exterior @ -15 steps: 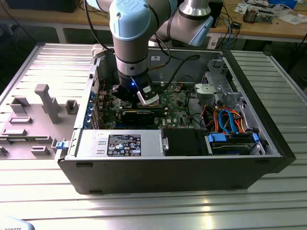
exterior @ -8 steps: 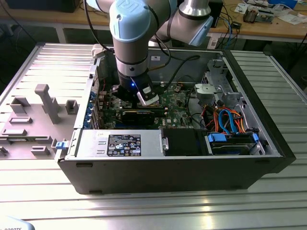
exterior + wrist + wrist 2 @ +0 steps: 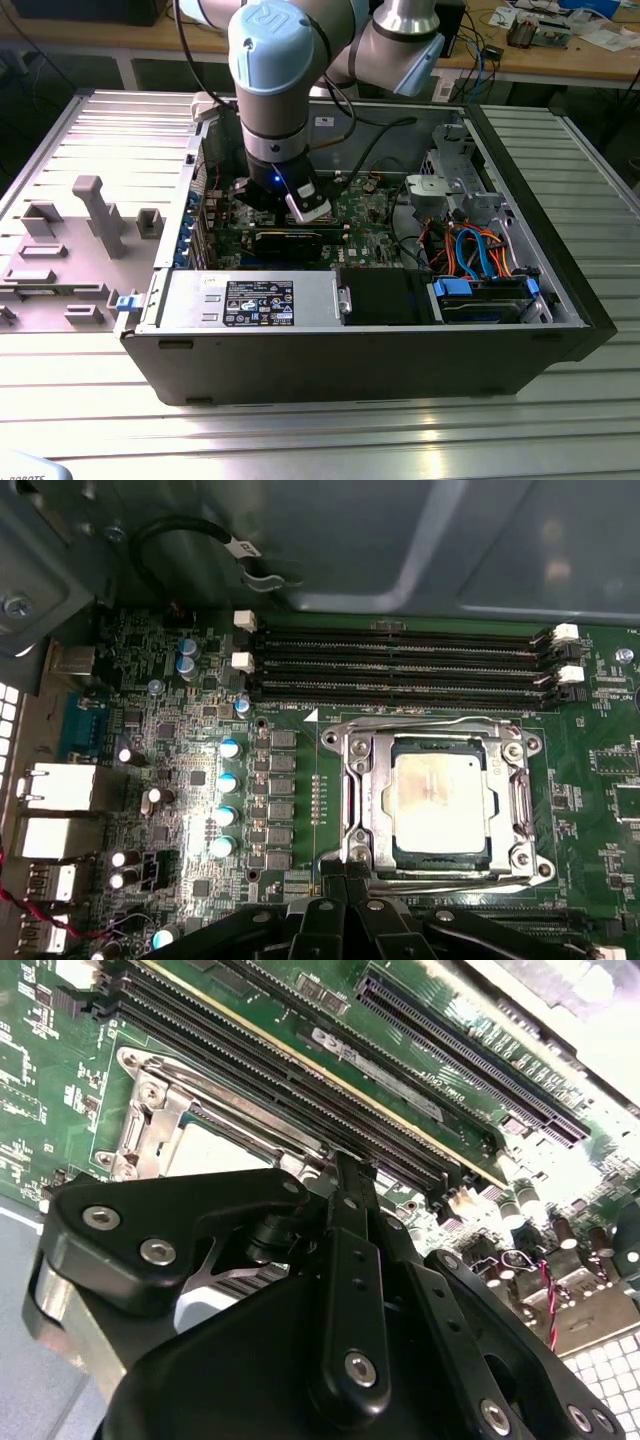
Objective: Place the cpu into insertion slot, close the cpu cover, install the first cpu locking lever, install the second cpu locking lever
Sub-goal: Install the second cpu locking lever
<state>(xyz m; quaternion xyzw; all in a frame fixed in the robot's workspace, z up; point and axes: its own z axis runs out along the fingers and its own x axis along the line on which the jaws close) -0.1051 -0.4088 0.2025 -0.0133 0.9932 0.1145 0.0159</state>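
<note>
Chip [image 3: 441, 798] sits flat in socket [image 3: 437, 875], silvery frame [image 3: 362, 795] lying down around it, green board [image 3: 180, 780] on all sides. Memory slots [image 3: 400, 665] run just beside socket, parallel to its far edge. Your gripper [image 3: 345, 885] hangs at socket's near rim, touching or just above; chip lies straight ahead of fingertips. Fingers look drawn together, nothing held. In exterior view, arm [image 3: 280, 90] reaches down into open case [image 3: 560, 300].

Memory slots [image 3: 400, 665] just beside socket [image 3: 437, 805]

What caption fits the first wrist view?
The cpu sits in its insertion slot, with the claw at its edge.
</note>
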